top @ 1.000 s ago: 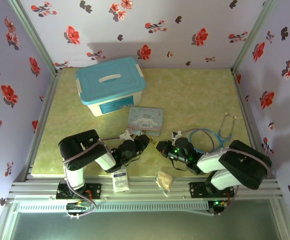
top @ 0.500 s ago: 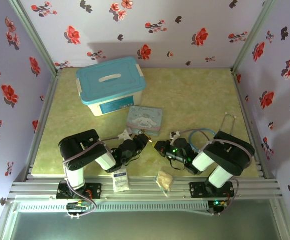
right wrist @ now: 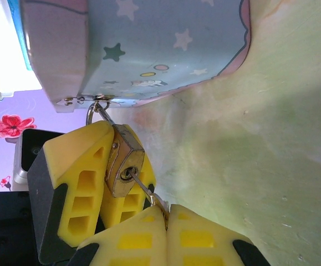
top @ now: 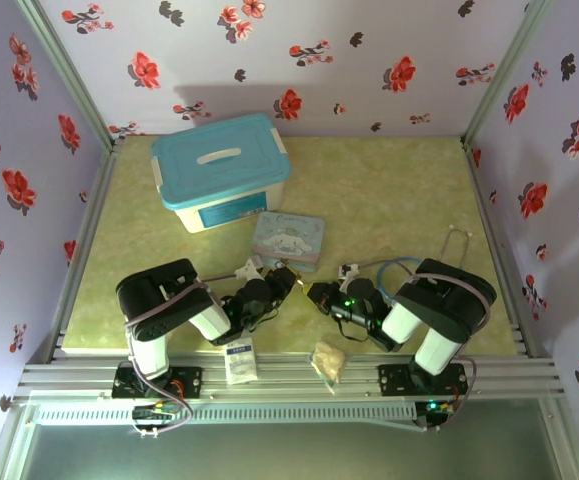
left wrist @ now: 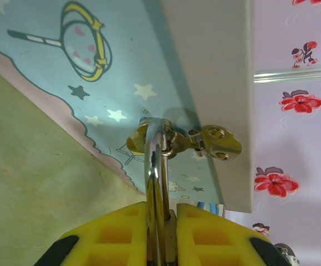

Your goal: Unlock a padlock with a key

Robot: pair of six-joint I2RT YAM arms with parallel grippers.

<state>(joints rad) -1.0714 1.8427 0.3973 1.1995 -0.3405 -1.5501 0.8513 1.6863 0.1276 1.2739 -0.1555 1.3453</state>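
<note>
Brass-yellow and squarish, the padlock [right wrist: 125, 166] hangs at the blue cartoon tin's [right wrist: 166, 39] hasp: our right wrist view shows the slim silvery key [right wrist: 140, 186] in its keyhole, pinched by our right gripper [right wrist: 166, 219], and our left wrist view shows its shackle [left wrist: 156, 166] rising from the body clamped in our left gripper [left wrist: 161, 213]. Our right elbow [top: 454, 295] has swung inward; from above, padlock and key blur

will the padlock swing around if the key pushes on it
Probably little: the left claw pinches the padlock body. Released, it would likely swing, hanging by its thin shackle from the brass hasp. Smooth brass might slip in that grip.
</note>
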